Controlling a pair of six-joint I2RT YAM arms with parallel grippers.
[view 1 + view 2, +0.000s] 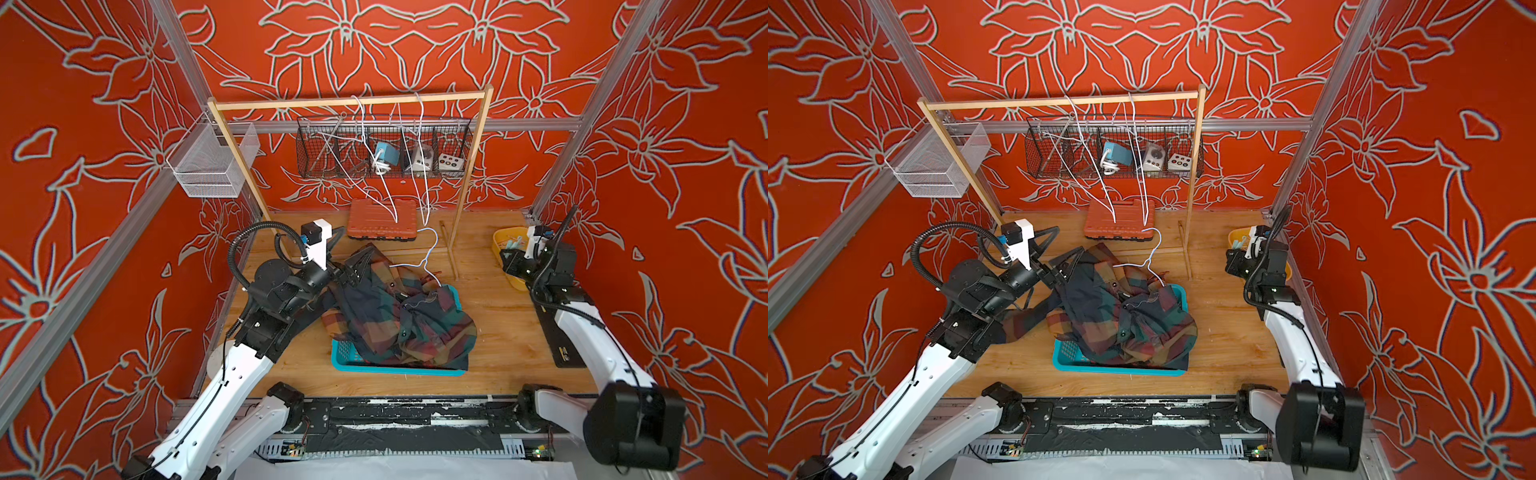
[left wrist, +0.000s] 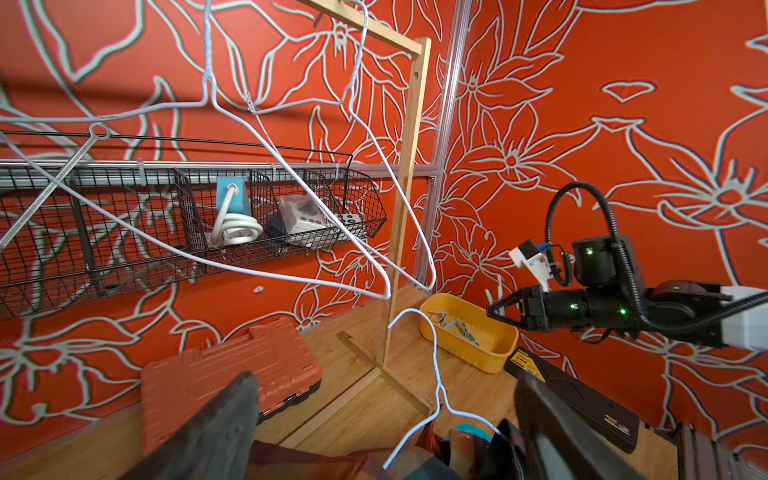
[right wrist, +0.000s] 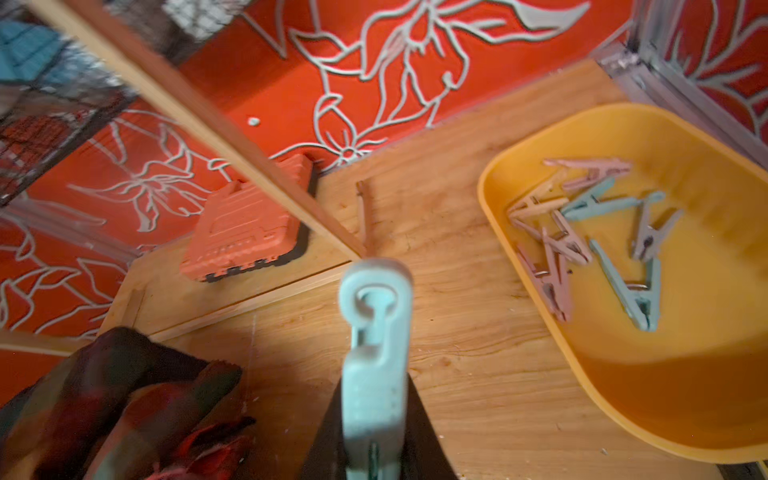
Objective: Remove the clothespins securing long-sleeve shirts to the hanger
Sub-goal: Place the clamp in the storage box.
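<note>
The wooden rack [image 1: 349,102] fills the back of the worktop [image 1: 507,332], and it looks about finished with. Two white wire hangers [image 2: 207,81] hang on it bare, and a third hanger [image 2: 435,361] lies on the laundry heap with its hook sticking up.

The plaid shirts [image 1: 395,316] are dumped in one tangle over the teal basket [image 1: 399,370], spilling onto the worktop. It's too knotted for me to count them. My guess is the basket is the drop spot once a shirt is unpegged.

The left gripper [image 1: 358,266] sits at the heap's back-left edge, fingers spread wide with nothing between them. It reads like it's lined up on the fabric.

The yellow tub [image 3: 665,374] in the back-right corner is obviously the peg bin. I count about eight clothespins [image 3: 598,203] in there, pink and mint mixed, but they overlap, so don't quote me.

The right gripper [image 2: 496,311] hangs just beside the tub, fingers pinched tight on one mint clothespin [image 3: 376,353], probably headed for the bin. I can't spot any peg on the shirts.
</note>
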